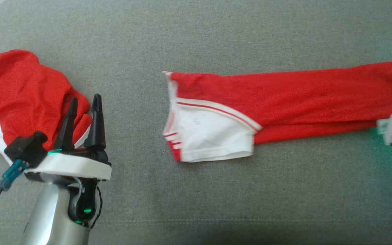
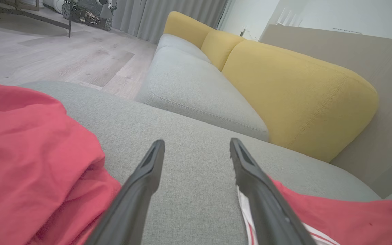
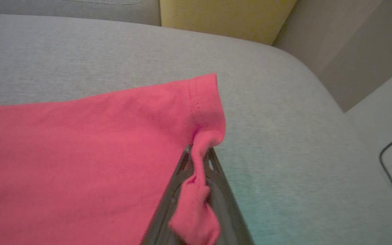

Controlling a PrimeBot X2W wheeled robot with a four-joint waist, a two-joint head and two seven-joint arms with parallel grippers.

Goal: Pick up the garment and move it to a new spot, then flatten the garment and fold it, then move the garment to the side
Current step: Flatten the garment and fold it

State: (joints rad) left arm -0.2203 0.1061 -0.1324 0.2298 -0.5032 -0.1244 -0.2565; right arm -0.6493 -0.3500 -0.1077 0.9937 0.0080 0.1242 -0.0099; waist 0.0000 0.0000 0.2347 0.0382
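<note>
Garment [image 1: 284,98] lies stretched centre to right edge on cushion [image 1: 216,190], seemingly mid-folding. Right pincer [image 3: 198,151] clamped on its hem corner. Left pincer [image 1: 85,98] apart over crumpled red cloth [image 1: 22,85], lower left. Rest of folding, side-move remain.

Home living room: grey sofa [image 2: 196,88], yellow cushions [image 2: 294,95], curtains [image 2: 168,13], wood floor [image 2: 63,58]

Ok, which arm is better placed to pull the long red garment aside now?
Right. The right gripper is shut on the end hem of the long red garment, with fabric pinched between its fingers. The left gripper is open and empty by the crumpled red cloth, apart from that garment.
</note>
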